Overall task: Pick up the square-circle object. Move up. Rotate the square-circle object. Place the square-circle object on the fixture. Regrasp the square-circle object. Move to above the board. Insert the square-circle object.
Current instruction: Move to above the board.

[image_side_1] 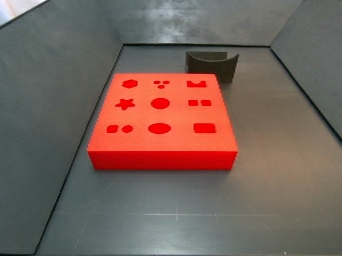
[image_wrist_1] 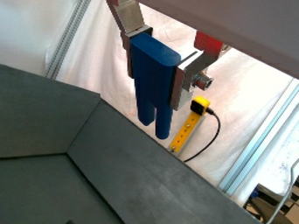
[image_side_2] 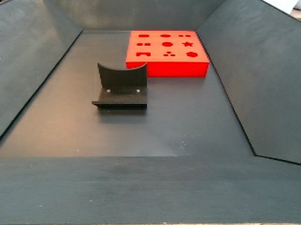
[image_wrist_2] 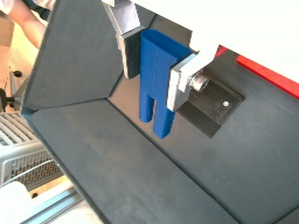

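In both wrist views my gripper (image_wrist_1: 153, 68) (image_wrist_2: 149, 63) is shut on the square-circle object (image_wrist_1: 152, 79) (image_wrist_2: 158, 74), a blue elongated block whose two prongs point away from the silver fingers (image_wrist_1: 184, 77). It hangs high above the dark floor. The fixture (image_side_1: 213, 65) (image_side_2: 120, 85), a dark grey bracket, stands on the floor, with its base plate (image_wrist_2: 222, 107) showing beyond the block in a wrist view. The red board (image_side_1: 160, 118) (image_side_2: 166, 50) with its shape cut-outs lies flat, and its edge (image_wrist_2: 271, 74) shows in a wrist view. Neither side view shows the gripper or the block.
Dark grey sloped walls (image_side_1: 54, 70) (image_side_2: 253, 79) enclose the floor. Outside the enclosure, a yellow device (image_wrist_1: 200, 106) with a black cable lies near an aluminium frame rail (image_wrist_1: 263, 140).
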Controlling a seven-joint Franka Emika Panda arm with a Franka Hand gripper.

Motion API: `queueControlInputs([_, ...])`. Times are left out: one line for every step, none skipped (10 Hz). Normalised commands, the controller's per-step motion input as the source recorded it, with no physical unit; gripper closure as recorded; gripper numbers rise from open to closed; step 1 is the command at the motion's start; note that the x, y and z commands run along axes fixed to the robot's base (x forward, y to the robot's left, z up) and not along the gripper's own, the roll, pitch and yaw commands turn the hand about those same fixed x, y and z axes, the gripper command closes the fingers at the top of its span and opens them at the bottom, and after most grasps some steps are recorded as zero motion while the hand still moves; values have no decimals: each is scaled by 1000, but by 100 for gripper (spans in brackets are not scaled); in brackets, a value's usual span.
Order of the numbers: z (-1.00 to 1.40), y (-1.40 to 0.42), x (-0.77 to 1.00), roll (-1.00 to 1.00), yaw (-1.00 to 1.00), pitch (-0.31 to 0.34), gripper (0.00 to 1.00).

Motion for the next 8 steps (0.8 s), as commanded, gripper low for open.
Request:
queueControlInputs([108,-1000,-622,-1000,-30,-46,100])
queueControlInputs([94,-1000,-625,-1000,-31,-54,100])
queueControlInputs([109,-1000,-659,-1000,-33,-75,100])
queueControlInputs([89,-1000,-678,-1000,-37,-86,100])
queueControlInputs([97,-1000,-683,-1000,-44,-90,100])
queueControlInputs([95,-1000,-707,-1000,-50,-93,100])
queueControlInputs([87,-1000,-716,-1000,-54,-92,100])
queueControlInputs([97,-1000,-752,-1000,-58,-97,100])
